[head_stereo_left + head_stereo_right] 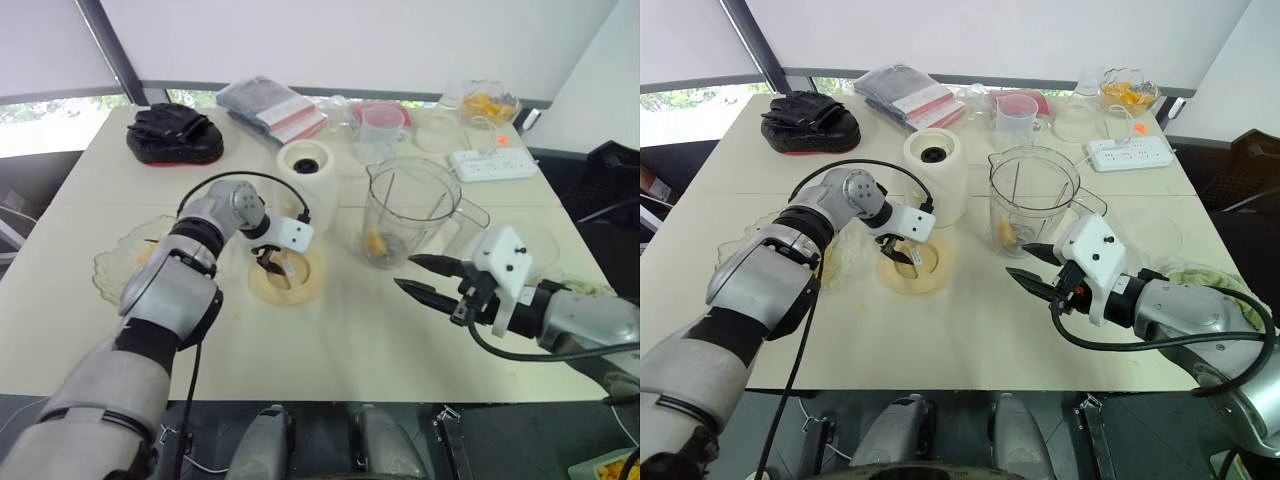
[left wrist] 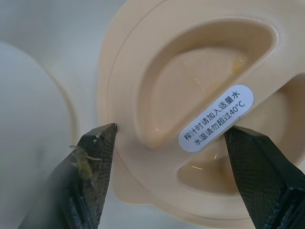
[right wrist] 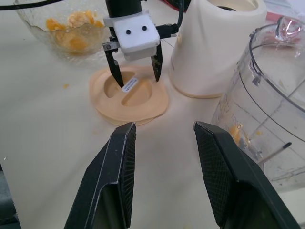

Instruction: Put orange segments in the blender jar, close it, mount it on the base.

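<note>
The clear blender jar (image 1: 405, 215) stands upright at mid-table with a few orange segments (image 1: 375, 243) at its bottom. Its cream lid (image 1: 287, 278) lies flat on the table to the jar's left, in front of the white blender base (image 1: 308, 180). My left gripper (image 1: 272, 262) points down onto the lid, open, its fingers (image 2: 90, 167) astride the lid's labelled centre ridge (image 2: 214, 119). My right gripper (image 1: 420, 277) hovers open and holds nothing, just in front of the jar. A glass bowl of orange segments (image 3: 66, 28) sits left of the lid.
At the back of the table are a white power strip (image 1: 492, 163), a glass dish of orange pieces (image 1: 487, 105), a clear measuring cup (image 1: 380, 125), wrapped packets (image 1: 270, 105) and a black pouch (image 1: 172, 133). A clear dish (image 1: 530, 240) lies right of the jar.
</note>
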Action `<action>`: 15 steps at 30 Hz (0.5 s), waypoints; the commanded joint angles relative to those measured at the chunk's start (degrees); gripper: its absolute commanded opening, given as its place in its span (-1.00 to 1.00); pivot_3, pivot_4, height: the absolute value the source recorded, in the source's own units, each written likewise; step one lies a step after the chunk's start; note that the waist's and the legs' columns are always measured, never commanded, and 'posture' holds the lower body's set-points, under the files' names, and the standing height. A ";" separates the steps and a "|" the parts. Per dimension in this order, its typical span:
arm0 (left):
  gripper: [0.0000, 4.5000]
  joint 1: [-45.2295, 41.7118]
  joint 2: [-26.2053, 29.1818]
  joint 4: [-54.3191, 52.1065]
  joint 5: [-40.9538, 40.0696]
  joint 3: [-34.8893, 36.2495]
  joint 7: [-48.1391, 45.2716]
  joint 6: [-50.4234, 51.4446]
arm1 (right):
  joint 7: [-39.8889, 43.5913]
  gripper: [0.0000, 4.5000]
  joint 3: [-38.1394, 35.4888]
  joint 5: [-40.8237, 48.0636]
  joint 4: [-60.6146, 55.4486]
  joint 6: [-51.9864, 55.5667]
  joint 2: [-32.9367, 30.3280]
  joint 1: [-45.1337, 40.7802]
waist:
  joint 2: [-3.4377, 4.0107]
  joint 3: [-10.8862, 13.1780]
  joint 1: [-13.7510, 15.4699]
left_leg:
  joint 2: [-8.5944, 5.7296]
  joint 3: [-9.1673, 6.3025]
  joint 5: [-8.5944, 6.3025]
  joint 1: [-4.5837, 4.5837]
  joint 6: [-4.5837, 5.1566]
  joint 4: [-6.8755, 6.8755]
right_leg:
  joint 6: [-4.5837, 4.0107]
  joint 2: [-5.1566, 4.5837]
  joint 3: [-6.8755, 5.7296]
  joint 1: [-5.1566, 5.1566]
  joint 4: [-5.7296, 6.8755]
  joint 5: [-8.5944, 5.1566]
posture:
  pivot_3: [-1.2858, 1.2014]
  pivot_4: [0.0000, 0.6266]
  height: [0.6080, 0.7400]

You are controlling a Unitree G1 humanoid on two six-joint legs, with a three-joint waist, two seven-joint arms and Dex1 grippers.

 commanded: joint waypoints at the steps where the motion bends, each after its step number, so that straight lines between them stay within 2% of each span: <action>1: 0.62 -0.54 -0.13 0.07 -0.25 0.35 -1.82 -1.35 | -0.33 -0.11 -2.52 0.33 -2.28 -0.42 0.22 0.23 | 0.00 0.00 -0.01 | 0.00 0.00 0.00 0.00 0.00 0.00 | 0.00 0.00 0.00 0.00 0.00 0.00 | 0.03 -0.52 1.00; 15: 0.62 -0.92 0.44 -0.51 -2.27 2.94 -5.45 -4.02 | 1.26 -0.11 -2.26 -0.90 -0.45 -0.99 -0.40 -1.21 | 0.00 0.00 0.02 | 0.00 0.00 0.00 0.00 0.00 0.01 | 0.00 0.01 0.00 -0.01 0.02 0.00 | 0.03 -0.52 1.00</action>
